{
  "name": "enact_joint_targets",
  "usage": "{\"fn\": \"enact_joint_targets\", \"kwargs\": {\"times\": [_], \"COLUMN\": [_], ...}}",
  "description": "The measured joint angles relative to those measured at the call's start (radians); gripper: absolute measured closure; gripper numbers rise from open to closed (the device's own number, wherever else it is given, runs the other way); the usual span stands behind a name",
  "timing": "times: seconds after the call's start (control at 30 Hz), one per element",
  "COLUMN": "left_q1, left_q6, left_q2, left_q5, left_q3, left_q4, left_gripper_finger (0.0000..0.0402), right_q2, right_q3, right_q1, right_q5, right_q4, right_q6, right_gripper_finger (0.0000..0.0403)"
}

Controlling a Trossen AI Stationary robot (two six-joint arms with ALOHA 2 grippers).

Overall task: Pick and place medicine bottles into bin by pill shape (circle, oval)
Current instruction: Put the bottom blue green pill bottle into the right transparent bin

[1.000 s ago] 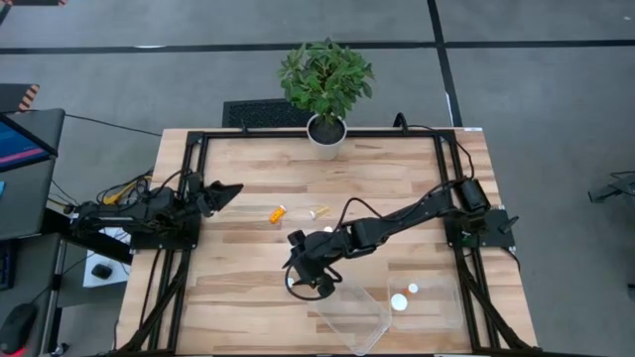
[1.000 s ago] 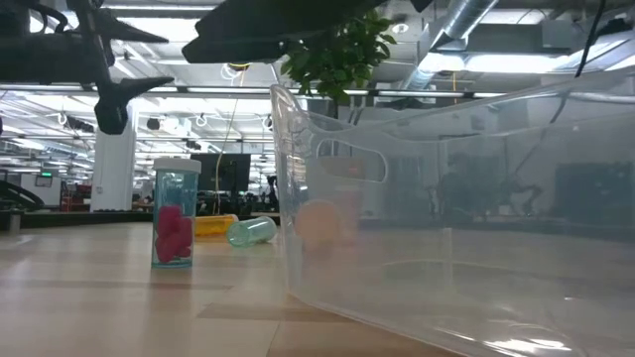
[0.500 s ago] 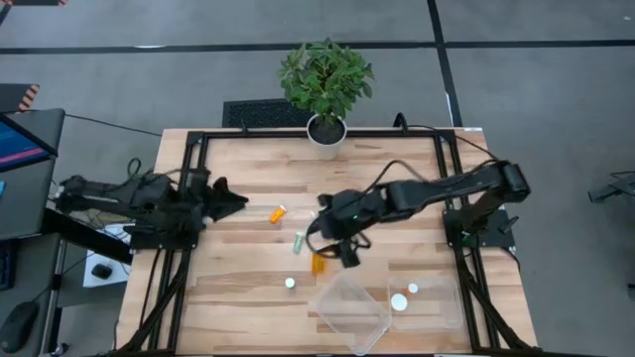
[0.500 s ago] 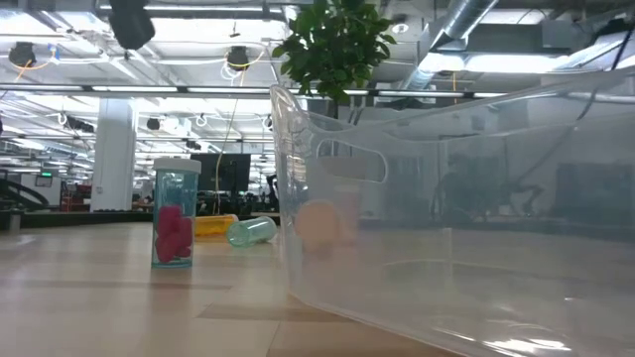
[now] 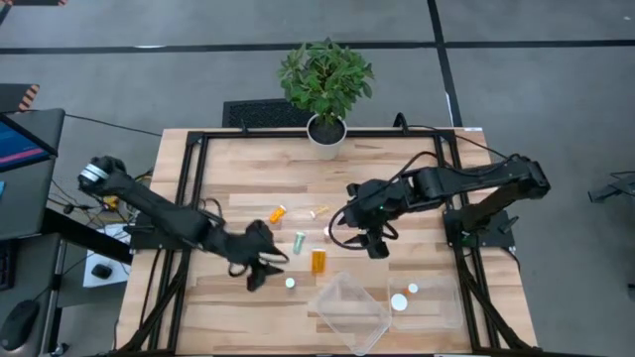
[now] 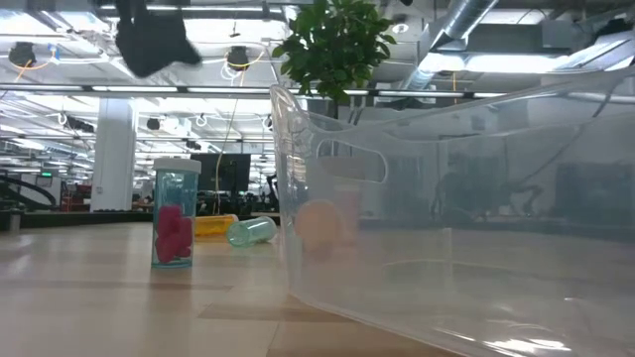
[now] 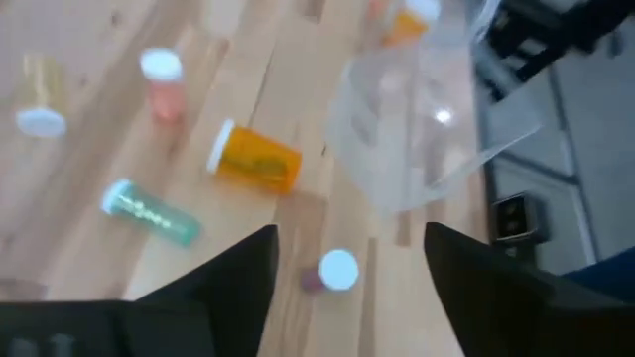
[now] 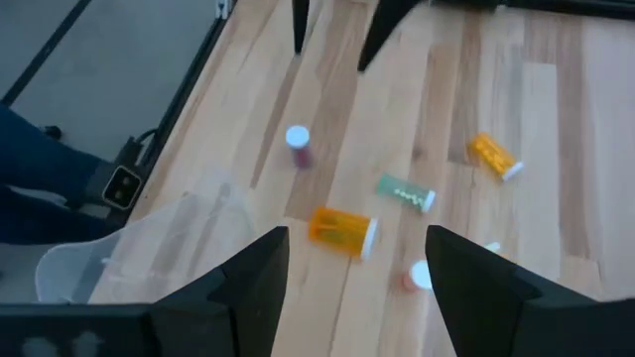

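Observation:
Several small medicine bottles lie on the wooden table (image 5: 228,297): an orange one (image 5: 277,213), a yellowish one (image 5: 319,211), a greenish one (image 5: 300,240) and an amber one (image 5: 318,261). A clear bottle with pink pills and a white cap (image 6: 175,213) stands upright on its base (image 5: 290,284). My left gripper (image 5: 260,268) is open and empty, just left of this upright bottle (image 7: 338,270). My right gripper (image 5: 373,240) is open and empty, right of the amber bottle (image 8: 340,229). A pinkish bottle with a white cap (image 8: 417,276) stands near it.
Two clear plastic bins stand at the near right. One (image 5: 349,309) is close to the upright bottle, and the other (image 5: 437,302) holds two white-capped bottles (image 5: 399,301). A potted plant (image 5: 325,84) stands at the far edge. Black frame rails run along the table's sides.
My right gripper has left its place over the upright bottle by the near bin and gone up toward the table's far right, uncovering the greenish and amber bottles. My left arm has reached from the table's left edge to the middle, beside the upright bottle. No bottle has moved.

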Motion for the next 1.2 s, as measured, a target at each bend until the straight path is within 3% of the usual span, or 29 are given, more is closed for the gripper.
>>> {"fn": "enact_joint_targets", "kwargs": {"times": [0.17, 0.4, 0.67, 0.97, 1.2], "left_q1": [-0.077, -0.204, -0.299, -0.31, -0.31], "left_q6": [-0.029, -0.093, -0.204, -0.3, -0.274], "left_q2": [0.122, 0.247, 0.383, 0.531, 0.613], "left_q5": [-0.076, -0.298, -0.403, -0.482, -0.525], "left_q3": [0.0, 0.0, 0.0, -0.002, -0.001], "left_q4": [0.048, 0.073, 0.147, 0.186, 0.377], "left_gripper_finger": [0.0118, 0.0117, 0.0116, 0.0116, 0.0116], "right_q2": [0.012, 0.011, 0.011, 0.011, 0.011], "right_q3": [-0.001, 0.0, 0.0, 0.0, 0.0], "right_q1": [0.019, 0.021, 0.026, 0.021, 0.021], "right_q5": [0.0, 0.0, -0.001, -0.001, -0.001], "right_q4": [-0.004, -0.011, -0.019, -0.022, -0.024], "right_q6": [0.0, 0.015, 0.018, 0.026, 0.018], "right_gripper_finger": [0.0159, 0.0159, 0.0159, 0.0159, 0.0159]}}
